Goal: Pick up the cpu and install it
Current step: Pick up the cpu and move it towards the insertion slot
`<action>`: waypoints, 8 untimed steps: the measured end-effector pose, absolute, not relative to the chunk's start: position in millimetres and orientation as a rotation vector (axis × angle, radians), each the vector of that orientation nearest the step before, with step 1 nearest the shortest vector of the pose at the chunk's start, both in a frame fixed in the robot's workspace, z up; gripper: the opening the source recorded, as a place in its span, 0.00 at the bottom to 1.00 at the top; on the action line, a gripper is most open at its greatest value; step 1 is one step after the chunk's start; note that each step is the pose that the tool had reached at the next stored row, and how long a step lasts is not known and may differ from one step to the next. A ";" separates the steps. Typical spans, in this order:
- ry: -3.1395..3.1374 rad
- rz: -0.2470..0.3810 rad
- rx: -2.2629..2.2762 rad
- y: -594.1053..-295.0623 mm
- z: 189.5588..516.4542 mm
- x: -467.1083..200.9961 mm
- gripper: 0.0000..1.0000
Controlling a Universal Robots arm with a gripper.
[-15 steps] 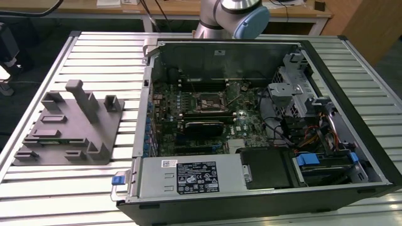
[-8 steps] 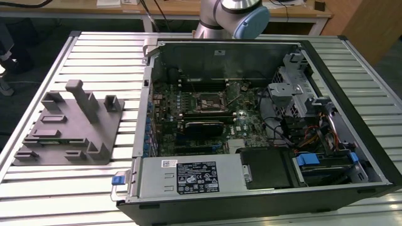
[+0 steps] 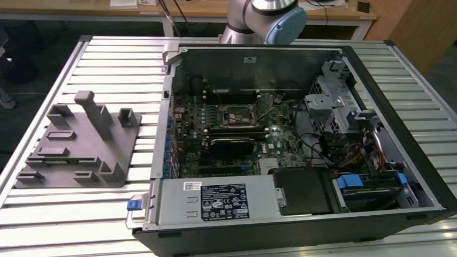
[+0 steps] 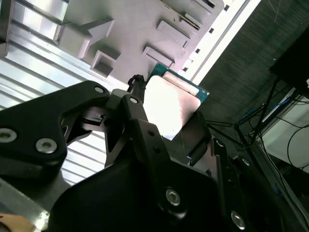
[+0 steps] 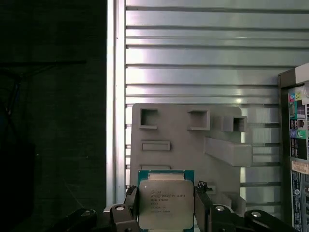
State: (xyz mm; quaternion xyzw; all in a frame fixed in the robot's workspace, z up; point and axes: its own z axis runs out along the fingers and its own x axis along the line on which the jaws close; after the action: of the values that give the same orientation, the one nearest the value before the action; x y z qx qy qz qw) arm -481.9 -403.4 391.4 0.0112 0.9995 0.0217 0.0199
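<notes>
- Our gripper (image 5: 165,211) is clamped on the cpu (image 5: 165,200) by two opposite edges, which we reckon spares its faces.
- We see the cpu over the grey fixture (image 5: 186,137), apart from it.
- The socket (image 3: 236,115) in the open case (image 3: 371,160) looks unfilled to us.

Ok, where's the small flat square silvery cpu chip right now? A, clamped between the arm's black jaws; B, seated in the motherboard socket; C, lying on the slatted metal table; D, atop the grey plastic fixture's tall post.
A: in both wrist views the small flat square silvery cpu chip sits gripped at its edges between the black jaws, with the grey plastic fixture behind it.
</notes>
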 end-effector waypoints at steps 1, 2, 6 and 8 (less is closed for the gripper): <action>3.101 0.067 0.035 -403.4 391.3 -481.9 0.54; 3.101 0.067 0.035 -403.4 391.3 -481.9 0.54; 3.101 0.067 0.035 -403.3 391.6 -481.5 0.54; 3.101 0.067 0.035 -403.3 391.5 -480.5 0.54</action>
State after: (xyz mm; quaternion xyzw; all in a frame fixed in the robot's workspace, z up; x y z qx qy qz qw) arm -480.5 -403.3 391.5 0.0113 0.9995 0.0217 0.0200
